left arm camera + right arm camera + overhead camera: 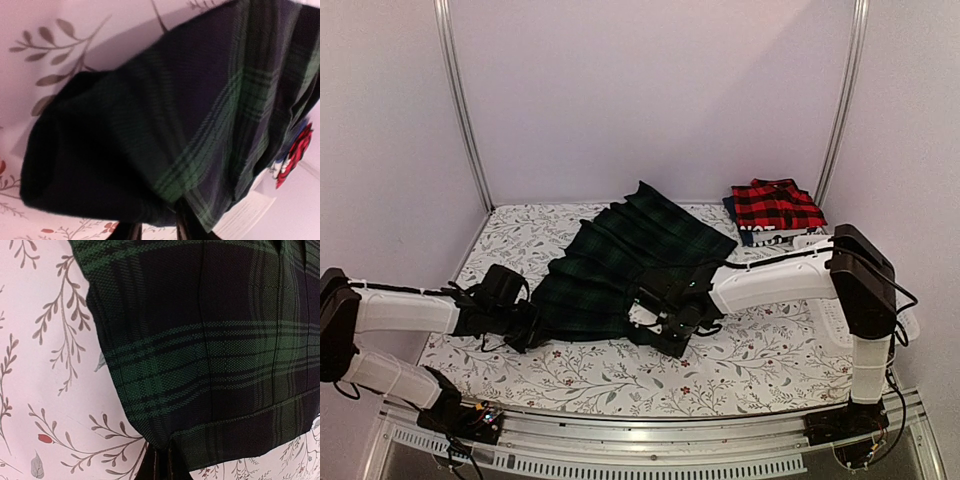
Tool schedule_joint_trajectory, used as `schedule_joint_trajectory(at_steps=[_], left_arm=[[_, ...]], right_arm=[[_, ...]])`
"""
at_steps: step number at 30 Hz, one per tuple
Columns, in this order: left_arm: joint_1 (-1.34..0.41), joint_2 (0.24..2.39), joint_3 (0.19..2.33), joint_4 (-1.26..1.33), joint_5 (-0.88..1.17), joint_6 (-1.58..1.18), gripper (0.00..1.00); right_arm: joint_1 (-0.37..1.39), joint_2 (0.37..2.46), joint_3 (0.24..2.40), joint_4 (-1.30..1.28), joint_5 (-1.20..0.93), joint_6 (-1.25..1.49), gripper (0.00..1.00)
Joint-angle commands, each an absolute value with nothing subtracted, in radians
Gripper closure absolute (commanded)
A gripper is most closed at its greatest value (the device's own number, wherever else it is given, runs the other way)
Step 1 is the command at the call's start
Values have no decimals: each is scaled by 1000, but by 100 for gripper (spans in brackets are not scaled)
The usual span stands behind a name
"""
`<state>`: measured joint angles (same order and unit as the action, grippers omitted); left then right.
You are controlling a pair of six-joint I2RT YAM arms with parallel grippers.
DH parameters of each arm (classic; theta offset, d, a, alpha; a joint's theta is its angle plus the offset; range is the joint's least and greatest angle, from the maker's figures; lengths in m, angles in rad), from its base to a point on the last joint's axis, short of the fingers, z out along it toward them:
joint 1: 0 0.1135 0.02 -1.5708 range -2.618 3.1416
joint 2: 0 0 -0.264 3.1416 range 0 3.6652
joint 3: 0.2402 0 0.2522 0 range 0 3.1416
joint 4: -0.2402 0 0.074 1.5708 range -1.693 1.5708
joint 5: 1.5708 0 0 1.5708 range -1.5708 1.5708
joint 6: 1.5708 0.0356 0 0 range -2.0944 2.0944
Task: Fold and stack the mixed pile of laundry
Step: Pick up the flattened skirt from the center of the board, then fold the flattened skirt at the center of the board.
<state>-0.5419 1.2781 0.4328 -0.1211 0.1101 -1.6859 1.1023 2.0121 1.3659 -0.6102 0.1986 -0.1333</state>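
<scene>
Left gripper [527,328] tips are lost against the dark skirt [620,260] in the top view. In the left wrist view only two dark fingers [187,230] poke in at the bottom edge, set fairly narrow with the skirt hem right at them. Whether they pinch the fabric, can't tell. That view is blurry; the red smear at far right is the shirt [775,205].

Right gripper [665,322] is also buried in dark fabric from above. In the right wrist view its fingers [155,467] are pressed together on the hem corner of the skirt, cut off by the frame bottom.

The basket [830,320] is mostly hidden behind the right arm, with only bits of white lattice showing. The navy piece [734,215] is largely covered by the shirt folded on top of it.

Pose: the left arm reaches in low from the left, forearm nearly level, gripper at the skirt's near-left corner. The right arm stands up at the right edge, elbow bent, forearm angled down and leftward to the skirt's near-right edge.

The skirt lies spread mid-table on the floral cloth [620,375], pleats fanning toward the back. The shirt and navy piece sit stacked at back right, apart from the skirt.
</scene>
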Motion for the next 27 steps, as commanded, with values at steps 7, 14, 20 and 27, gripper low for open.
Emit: schedule_joint_trajectory(at_steps=[7, 14, 20, 27], left_arm=[[-423, 975, 597, -487, -79, -1586, 100], [-408, 742, 749, -850, -200, -1556, 100], [-408, 843, 879, -799, -183, -1392, 100], [-416, 1248, 1209, -669, -112, -1139, 100]], right_arm=[[1136, 2021, 1615, -670, -158, -130, 100], [1189, 2121, 1917, -736, -462, -83, 100], [1185, 2059, 1805, -600, -587, 16, 100], [1083, 1893, 1477, -351, -692, 209, 100]])
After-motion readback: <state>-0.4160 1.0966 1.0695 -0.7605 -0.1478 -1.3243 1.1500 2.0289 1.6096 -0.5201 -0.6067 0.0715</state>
